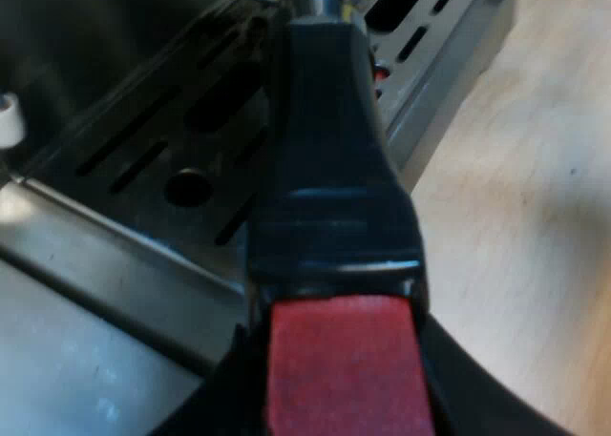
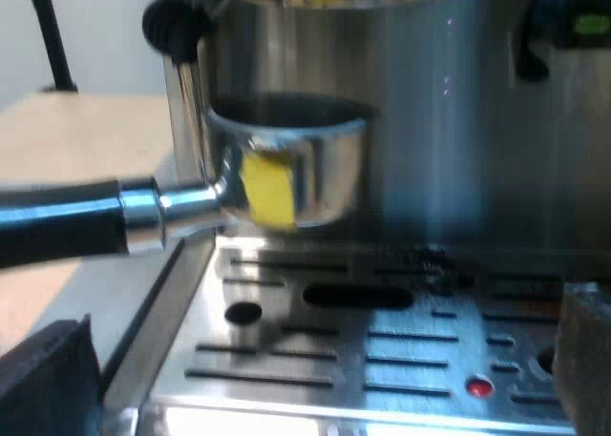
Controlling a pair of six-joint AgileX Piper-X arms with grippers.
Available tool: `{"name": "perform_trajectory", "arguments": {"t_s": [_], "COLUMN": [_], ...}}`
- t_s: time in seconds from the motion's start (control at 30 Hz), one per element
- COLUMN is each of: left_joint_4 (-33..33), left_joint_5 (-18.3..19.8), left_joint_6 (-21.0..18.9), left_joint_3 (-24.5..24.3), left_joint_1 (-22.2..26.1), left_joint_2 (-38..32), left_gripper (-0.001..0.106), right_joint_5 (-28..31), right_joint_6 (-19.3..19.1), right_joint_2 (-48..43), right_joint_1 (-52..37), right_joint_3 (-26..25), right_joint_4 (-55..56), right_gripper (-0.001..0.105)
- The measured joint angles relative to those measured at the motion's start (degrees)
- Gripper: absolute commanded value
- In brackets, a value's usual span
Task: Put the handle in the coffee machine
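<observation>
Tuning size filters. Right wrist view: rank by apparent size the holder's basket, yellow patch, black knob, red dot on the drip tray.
1. holder's basket
2. yellow patch
3. black knob, which looks close to the patch, so the order of these two is unsure
4. red dot, clearly smallest

The left pincer (image 1: 336,360) has two dull black fingers (image 1: 482,403) with straight, slanting outer edges, mostly hidden by the handle. The right pincer (image 2: 315,369) has two blocky dark fingers (image 2: 48,384), one near-black with a sharp upper corner, the other duller and greyish
</observation>
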Motion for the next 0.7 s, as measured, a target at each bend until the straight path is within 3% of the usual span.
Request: {"name": "perform_trajectory", "arguments": {"t_s": [0.17,0.33,0.47,0.5,0.7], "left_joint_4": [-2.03,-5.04,-5.20,-5.38,-6.53], "left_joint_5": [1.69,1.68,-0.39,-2.43,-2.16], "left_joint_6": [0.20,0.20,0.20,0.20,-1.72], "left_joint_3": [0.00,0.00,-0.11,-0.07,-0.86], "left_joint_1": [0.00,-0.25,-1.73,-3.88,-6.85], "left_joint_2": [1.96,3.98,4.31,4.28,4.28], "left_gripper": [0.000,0.000,0.000,0.000,0.000], "right_joint_5": [-0.21,-3.09,-3.92,-4.39,-4.51], "right_joint_6": [-3.42,-3.97,-4.00,-4.23,-5.10], "right_joint_2": [2.63,3.24,3.24,3.24,3.24], "right_joint_1": [-0.26,-0.26,-0.26,-0.26,-0.26], "right_joint_3": [-0.13,-0.13,-0.13,-0.13,-0.13], "right_joint_4": [-4.13,-4.85,-5.29,-5.54,-5.64], "right_gripper": [0.098,0.098,0.098,0.098,0.098]}}
